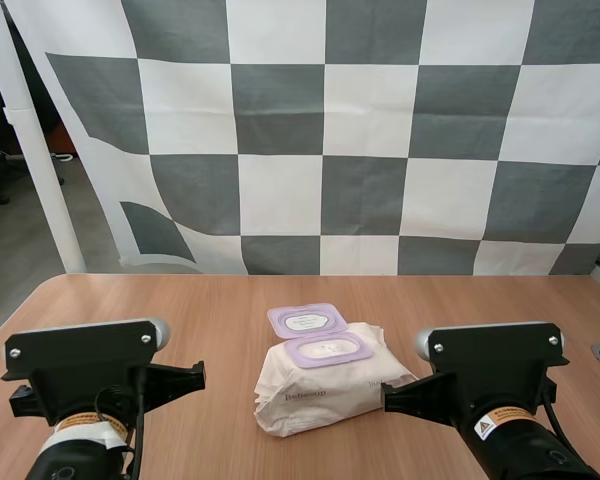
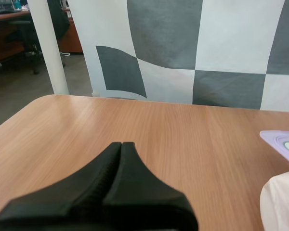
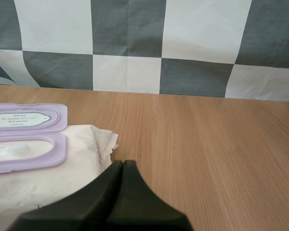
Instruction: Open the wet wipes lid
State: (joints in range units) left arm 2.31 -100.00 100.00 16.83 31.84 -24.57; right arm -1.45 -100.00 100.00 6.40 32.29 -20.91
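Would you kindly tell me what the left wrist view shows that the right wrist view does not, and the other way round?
The left wrist view brings the left gripper, its fingers shut together as one dark wedge above the table. The right wrist view brings the right gripper, likewise shut, close by the crinkled end of the wet wipes pack, plus the purple-rimmed opening that the lid has uncovered. Both take in the pack, its purple lid flipped open, and the wooden table.
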